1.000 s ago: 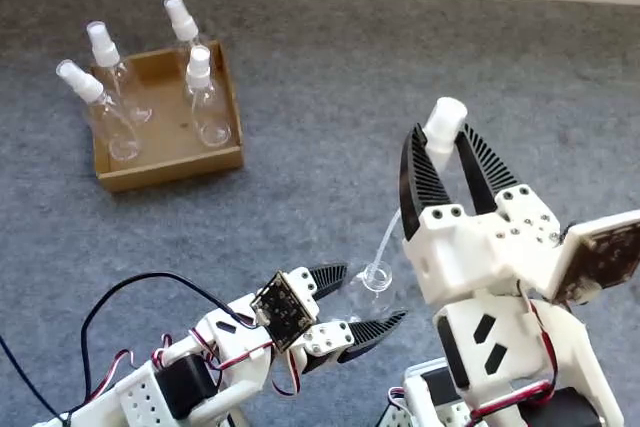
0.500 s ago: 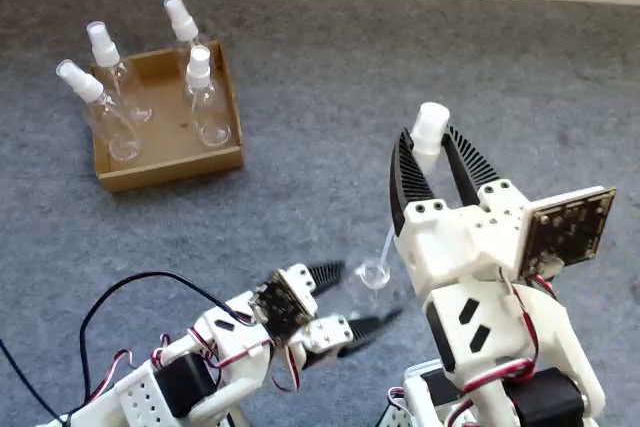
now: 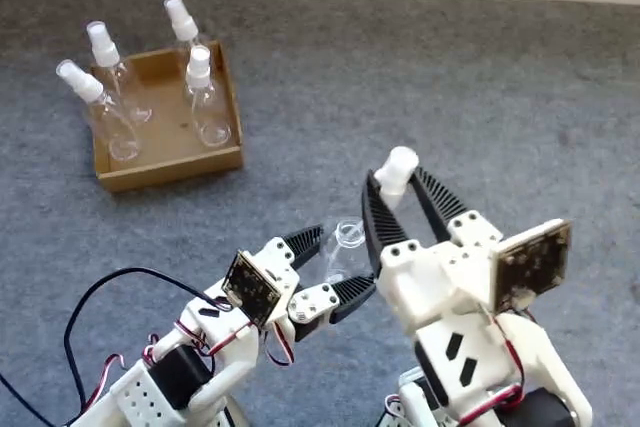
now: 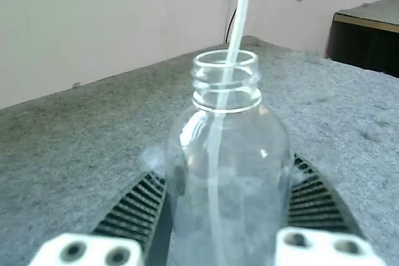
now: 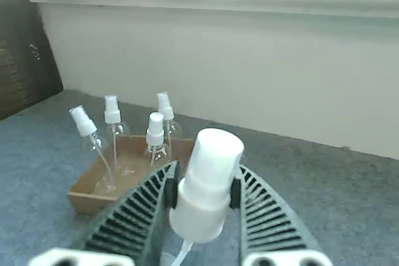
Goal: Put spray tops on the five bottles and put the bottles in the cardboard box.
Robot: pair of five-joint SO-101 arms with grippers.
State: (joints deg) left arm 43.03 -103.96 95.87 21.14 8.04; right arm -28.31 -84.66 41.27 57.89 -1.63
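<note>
Gripping a clear open bottle (image 3: 347, 238) by its body, the left gripper (image 3: 345, 257) has its black ribbed fingers (image 3: 303, 241) clenched on either side of it, near the front of the grey carpet (image 3: 420, 77); the bottle stands roughly upright between them, its threaded neck bare; in the left wrist view the bottle (image 4: 227, 154) sits in that gripper (image 4: 227, 182), and a thin white tube (image 4: 240, 10) comes down from above through the open neck into it; the right gripper (image 3: 397, 183) is grasping a white spray top (image 3: 397, 165), held just above and beside the bottle's neck, not seated on it; the right wrist view shows the spray top (image 5: 209, 182) clamped between the two fingers of its gripper (image 5: 206, 175); well apart, toward the far left of the carpet, lies the cardboard box (image 3: 170, 169) with four capped bottles (image 3: 205, 97) standing in it; from the right wrist the box (image 5: 84, 199) and those capped bottles (image 5: 154, 138) show beyond the spray top.
</note>
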